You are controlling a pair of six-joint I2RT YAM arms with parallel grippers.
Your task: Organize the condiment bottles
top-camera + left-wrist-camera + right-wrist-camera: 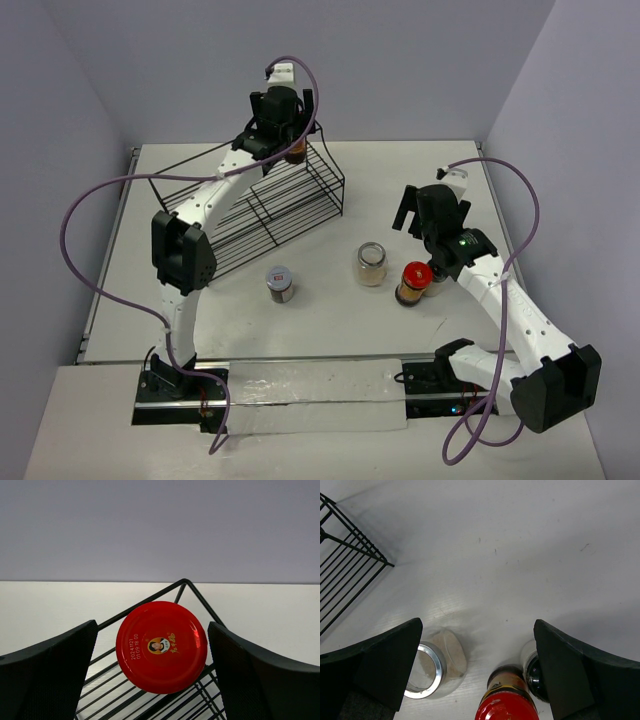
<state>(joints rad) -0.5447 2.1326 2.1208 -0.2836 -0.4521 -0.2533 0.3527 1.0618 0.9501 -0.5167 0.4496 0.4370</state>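
- Condiment bottles here are five small jars in two places. One red-lidded jar (161, 646) stands in the far corner of the black wire rack (270, 205), and the other four stand on the table (330, 330).
- From overhead, the grey-lidded dark jar (280, 284) stands alone just off the rack's near edge. The clear pale jar (371, 264) is to its right, and further right is the second red-lidded jar (412, 283).
- The black-lidded jar (536, 672) is mostly hidden behind that second red lid from overhead. The right wrist view shows it just beside the red one; whether they touch I cannot tell.
- Only the left wrist view shows the racked jar's lid full on, with a small portrait and a printed date code. Overhead, the arm covers most of it.
- The left end effector (152, 625) hangs directly over that lid, with a finger on either side of it and gripping nothing.
- The right end effector (410, 210) hovers over bare table, spread wide and empty. In its own view the clear jar sits under one finger, with the red and black-lidded pair near the other.
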